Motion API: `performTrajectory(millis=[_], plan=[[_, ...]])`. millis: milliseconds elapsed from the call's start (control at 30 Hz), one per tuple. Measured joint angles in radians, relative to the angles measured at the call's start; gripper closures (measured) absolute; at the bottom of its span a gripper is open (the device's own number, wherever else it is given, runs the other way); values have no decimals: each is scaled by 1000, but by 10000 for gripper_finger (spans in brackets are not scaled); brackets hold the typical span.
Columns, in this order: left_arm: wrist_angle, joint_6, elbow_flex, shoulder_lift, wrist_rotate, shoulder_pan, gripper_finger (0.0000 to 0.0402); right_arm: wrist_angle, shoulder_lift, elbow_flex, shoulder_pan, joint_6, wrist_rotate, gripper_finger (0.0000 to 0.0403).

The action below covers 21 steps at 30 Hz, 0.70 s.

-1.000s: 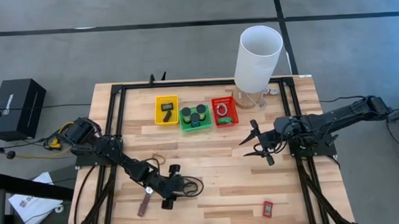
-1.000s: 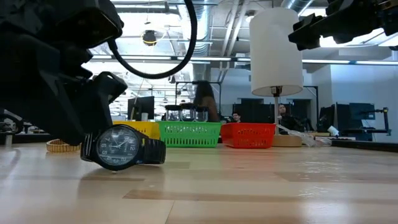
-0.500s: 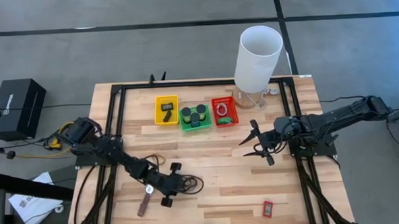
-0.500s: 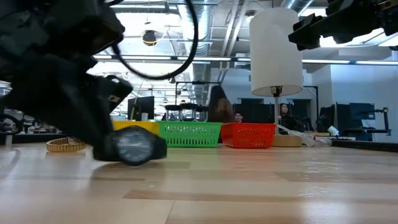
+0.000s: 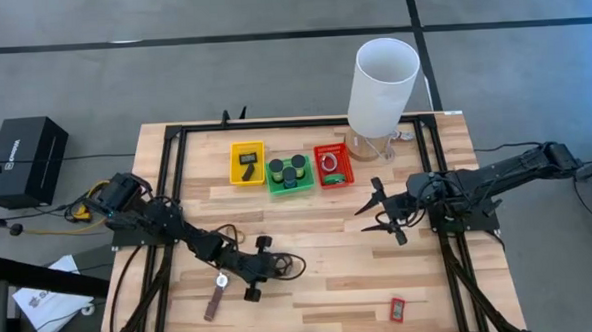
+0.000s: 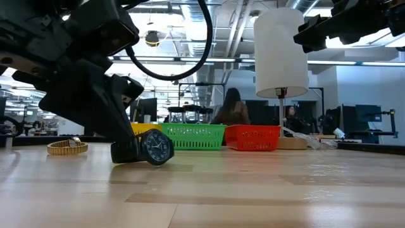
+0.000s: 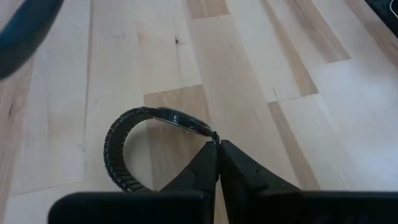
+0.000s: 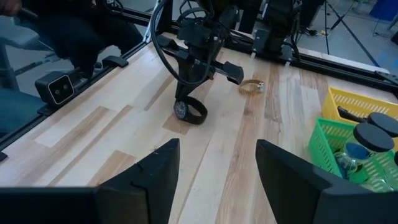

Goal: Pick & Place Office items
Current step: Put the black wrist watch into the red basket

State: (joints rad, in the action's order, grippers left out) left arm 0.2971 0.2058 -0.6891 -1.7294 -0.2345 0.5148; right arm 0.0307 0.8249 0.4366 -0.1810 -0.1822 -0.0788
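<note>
Closed to a hairline seam, the two dark fingers of the left gripper [image 7: 217, 155] pinch the black wristwatch [image 7: 149, 146] at the point where its ribbed, segmented band meets the case — the band curls into an open loop on the pale, plank-jointed wooden table [image 7: 261, 56]. Seen from table height, the watch [image 6: 147, 149] stands tilted on edge, its round dark dial with white markings facing outward, its lower rim touching the wood. From above, the left arm stretches diagonally from the table's left edge toward the front centre, wrist bent down, with the gripper [image 5: 263, 268] low over the watch. A gold-coloured link bracelet [image 6: 67, 147] lies flat, apart from the watch, farther back on the left.

Right gripper [image 5: 373, 211] — jaws spread wide, holding nothing — hovers above the table right of centre, its arm reaching in from the right edge. Yellow tray [image 5: 247, 163], green tray [image 5: 290, 173] and red tray [image 5: 333, 165], all of latticed plastic, stand in a row at the back, beside a tall smooth white cylinder [image 5: 382, 86]. A small red rectangle [image 5: 396, 308] lies near the front edge; a brown strip [image 5: 213, 307] lies front-left.
</note>
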Motion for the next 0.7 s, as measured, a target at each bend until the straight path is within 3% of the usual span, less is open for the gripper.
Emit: performTrajectory(millis=[233, 400, 700], plan=[[78, 0, 0, 0, -3, -1, 398, 12, 0, 0, 0, 3, 0, 201], [212, -25, 0, 0, -2, -27, 397, 14, 0, 0, 0, 103, 0, 201], [547, -482, -1, 0, -4, -101, 396, 41, 0, 0, 1, 94, 27, 201]])
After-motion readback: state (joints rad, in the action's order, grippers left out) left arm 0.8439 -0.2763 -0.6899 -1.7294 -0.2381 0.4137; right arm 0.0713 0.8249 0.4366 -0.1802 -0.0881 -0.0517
